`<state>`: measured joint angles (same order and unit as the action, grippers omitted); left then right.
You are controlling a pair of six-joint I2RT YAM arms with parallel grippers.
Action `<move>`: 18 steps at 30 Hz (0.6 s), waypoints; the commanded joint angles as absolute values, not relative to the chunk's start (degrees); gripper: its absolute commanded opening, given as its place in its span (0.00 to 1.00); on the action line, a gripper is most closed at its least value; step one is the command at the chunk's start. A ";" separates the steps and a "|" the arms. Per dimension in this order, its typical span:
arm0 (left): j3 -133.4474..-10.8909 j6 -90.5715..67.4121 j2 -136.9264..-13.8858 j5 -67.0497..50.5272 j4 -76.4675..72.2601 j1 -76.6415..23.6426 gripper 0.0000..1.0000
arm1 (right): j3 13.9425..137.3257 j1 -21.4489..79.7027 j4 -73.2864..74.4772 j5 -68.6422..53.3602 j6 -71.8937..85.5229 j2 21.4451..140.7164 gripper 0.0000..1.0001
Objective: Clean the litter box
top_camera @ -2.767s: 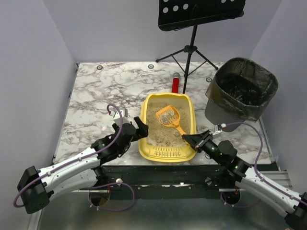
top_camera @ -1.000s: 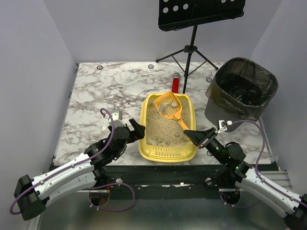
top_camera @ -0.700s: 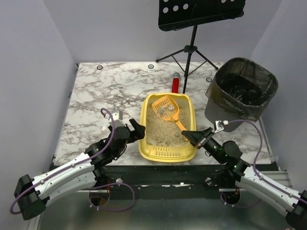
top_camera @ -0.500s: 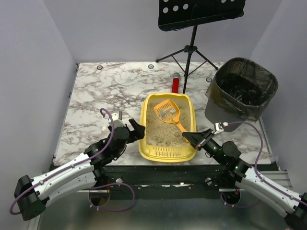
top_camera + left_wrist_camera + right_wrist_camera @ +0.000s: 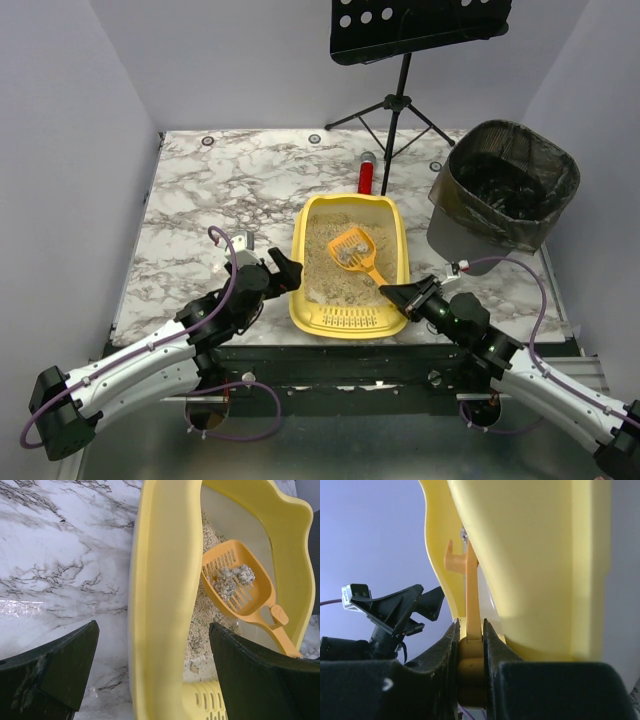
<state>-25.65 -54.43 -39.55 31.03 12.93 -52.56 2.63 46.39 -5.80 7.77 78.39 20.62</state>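
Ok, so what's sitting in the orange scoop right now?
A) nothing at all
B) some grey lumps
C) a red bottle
B: the left wrist view shows grey clumps lying on the slotted scoop, which the right hand grips by its handle.

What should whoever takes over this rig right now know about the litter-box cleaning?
Left gripper: open, jaws straddling the left wall of the yellow rectangular plastic litter box, not clamped.
Right gripper: shut on the handle of the orange slotted plastic scoop.
Scoop head is inside the box over the beige litter, carrying grey clumps.
Done: one load scooped.
Left: carry it to the solid grey bin with dark liner at right, dump, check for more clumps.
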 commanded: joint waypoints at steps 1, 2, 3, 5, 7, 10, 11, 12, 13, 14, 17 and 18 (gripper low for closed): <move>-25.75 -54.58 -39.46 31.99 13.18 -52.29 0.99 | 0.79 46.41 -7.49 6.59 76.11 20.92 0.01; -25.75 -54.58 -39.46 31.99 13.18 -52.29 0.99 | 2.27 46.58 -4.69 8.42 76.98 20.31 0.01; -25.75 -54.67 -39.46 31.91 13.27 -52.29 0.99 | 2.29 46.50 -2.83 9.31 76.99 19.69 0.01; -25.58 -54.58 -39.20 31.82 13.18 -52.29 0.99 | 1.15 46.49 -6.13 8.10 74.99 18.03 0.01; -25.49 -54.58 -39.11 31.90 12.83 -52.29 0.99 | 1.49 46.49 -7.38 7.04 73.66 17.49 0.01; -25.49 -54.58 -39.29 31.47 12.57 -52.29 0.99 | 2.37 46.49 -6.24 7.73 73.04 16.79 0.01; -25.49 -54.58 -39.37 31.46 12.66 -52.29 0.99 | 1.94 46.41 -6.59 7.91 73.39 16.61 0.01; -25.58 -54.58 -39.37 31.46 12.83 -52.29 0.99 | 1.59 46.49 -6.94 7.82 73.65 16.44 0.01; -25.66 -54.58 -39.38 31.55 13.18 -52.29 0.99 | 1.06 46.49 -7.90 7.65 73.65 16.44 0.01; -25.58 -54.67 -39.29 31.81 13.18 -52.29 0.99 | 0.97 46.49 -8.35 7.21 73.65 16.61 0.01; -25.49 -54.76 -39.02 31.38 12.66 -52.29 0.99 | 1.58 46.49 -9.49 6.15 72.69 17.49 0.01; -25.58 -54.58 -39.02 31.12 12.57 -52.29 0.99 | 1.84 46.49 -9.75 5.89 72.42 17.84 0.01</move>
